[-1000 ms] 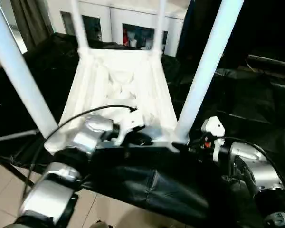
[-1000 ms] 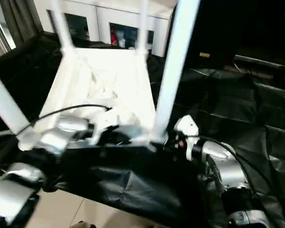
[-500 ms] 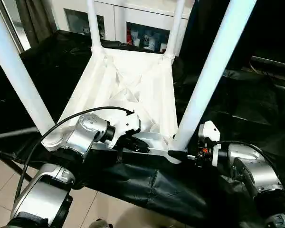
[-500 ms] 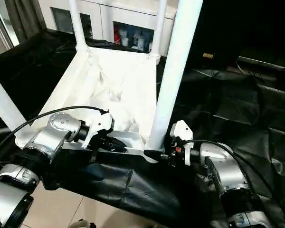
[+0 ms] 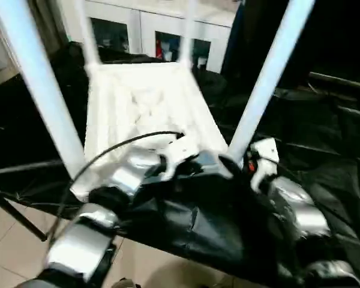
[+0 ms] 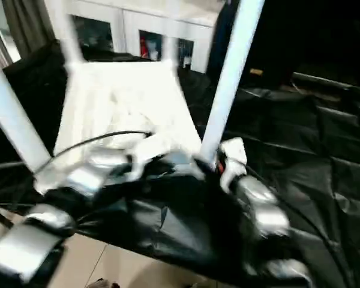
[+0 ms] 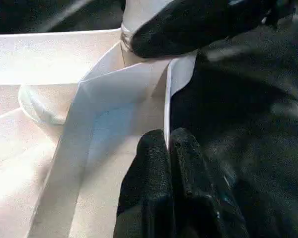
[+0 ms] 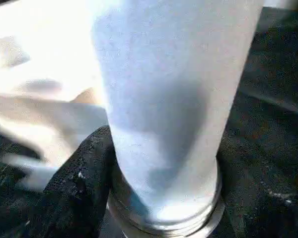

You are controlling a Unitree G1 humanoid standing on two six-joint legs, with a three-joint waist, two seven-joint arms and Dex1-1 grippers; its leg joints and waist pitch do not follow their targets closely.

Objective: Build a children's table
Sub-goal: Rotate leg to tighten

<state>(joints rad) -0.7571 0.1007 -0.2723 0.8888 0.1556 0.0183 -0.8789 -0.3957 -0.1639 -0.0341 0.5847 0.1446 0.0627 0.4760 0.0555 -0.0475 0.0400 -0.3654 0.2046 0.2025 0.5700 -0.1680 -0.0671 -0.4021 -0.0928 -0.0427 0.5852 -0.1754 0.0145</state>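
The children's table lies upside down on black cloth, its ribbed underside (image 5: pixel 144 102) facing up and its legs standing upright. My left gripper (image 7: pixel 168 144) is shut on the thin near rim (image 7: pixel 139 84) of the top, beside the near right corner. My right gripper (image 8: pixel 159 198) is closed around the base of the near right leg (image 5: pixel 264 90), just above its socket, with a black finger (image 8: pixel 79 188) pressed to the leg's side. The near left leg (image 5: pixel 42 90) rises at the other corner. Both silver forearms reach in from the front.
Black cloth (image 5: pixel 324 132) covers the work surface and drapes over its front edge. A white glass-door cabinet (image 5: pixel 162 36) stands behind the table. Pale tiled floor (image 5: pixel 6 240) lies below at the left, and a black cable (image 5: pixel 126 144) arcs over my left wrist.
The table has swung, its far end going left and its near end right. My right gripper has narrowed onto the base of the near right leg. My left gripper keeps its hold on the rim.
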